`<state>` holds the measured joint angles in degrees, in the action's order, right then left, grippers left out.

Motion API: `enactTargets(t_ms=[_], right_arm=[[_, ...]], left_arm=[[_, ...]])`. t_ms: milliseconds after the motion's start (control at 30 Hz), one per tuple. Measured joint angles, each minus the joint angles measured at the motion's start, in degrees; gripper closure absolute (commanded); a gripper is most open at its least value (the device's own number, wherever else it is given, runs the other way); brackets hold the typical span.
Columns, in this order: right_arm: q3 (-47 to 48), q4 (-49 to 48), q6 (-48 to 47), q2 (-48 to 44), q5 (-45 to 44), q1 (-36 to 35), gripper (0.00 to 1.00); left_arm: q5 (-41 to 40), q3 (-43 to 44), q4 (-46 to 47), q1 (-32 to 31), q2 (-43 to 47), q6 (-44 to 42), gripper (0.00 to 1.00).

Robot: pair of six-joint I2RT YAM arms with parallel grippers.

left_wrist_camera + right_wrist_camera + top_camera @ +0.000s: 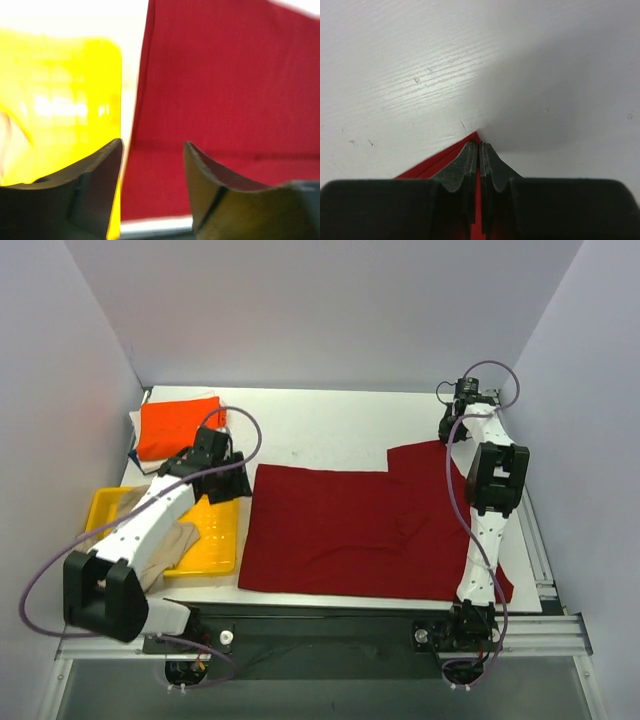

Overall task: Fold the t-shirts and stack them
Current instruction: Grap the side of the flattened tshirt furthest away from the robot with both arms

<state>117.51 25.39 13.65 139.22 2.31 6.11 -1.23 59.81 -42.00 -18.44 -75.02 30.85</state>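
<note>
A dark red t-shirt (360,530) lies spread flat across the middle of the table, one sleeve reaching toward the far right. My right gripper (447,436) is shut on that sleeve's far corner; in the right wrist view the red cloth (432,167) is pinched between the closed fingers of the gripper (480,146). My left gripper (233,483) hangs open over the shirt's left edge (225,85), next to the tray, its gap (152,150) holding nothing. A folded bright orange t-shirt (180,425) rests at the far left. A beige t-shirt (178,548) lies in the tray, partly under my left arm.
The yellow plastic tray (215,545) sits left of the red shirt and fills the left half of the left wrist view (60,100). White and blue cloth edges (138,455) show under the orange shirt. Walls close in the table on three sides.
</note>
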Motion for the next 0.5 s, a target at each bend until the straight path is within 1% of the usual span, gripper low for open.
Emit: enactTargets(t_ms=[33, 100, 200, 300, 500], right_arm=[[-0.4, -0.2, -0.1, -0.2, 0.0, 0.2, 1.0], [-1.2, -0.8, -0.1, -0.6, 0.0, 0.3, 1.0], [-2.0, -0.9, -0.1, -1.1, 0.1, 0.3, 1.0], [-2.6, -1.1, 0.0, -1.5, 0.1, 0.3, 1.0], [-3.4, -1.0, 0.0, -2.0, 0.5, 0.5, 1.0]], left_arm=[[-0.1, 2.3, 1.1, 0.9, -2.8, -1.3, 0.45], [0.0, 6.5, 3.6, 2.2, -8.4, -3.9, 0.48], [0.6, 11.4, 8.2, 3.2, -15.6, -7.4, 0.48], [1.8, 15.8, 10.7, 3.3, -22.3, -10.2, 0.48], [3.2, 25.2, 12.8, 3.3, -34.8, -14.2, 0.49]])
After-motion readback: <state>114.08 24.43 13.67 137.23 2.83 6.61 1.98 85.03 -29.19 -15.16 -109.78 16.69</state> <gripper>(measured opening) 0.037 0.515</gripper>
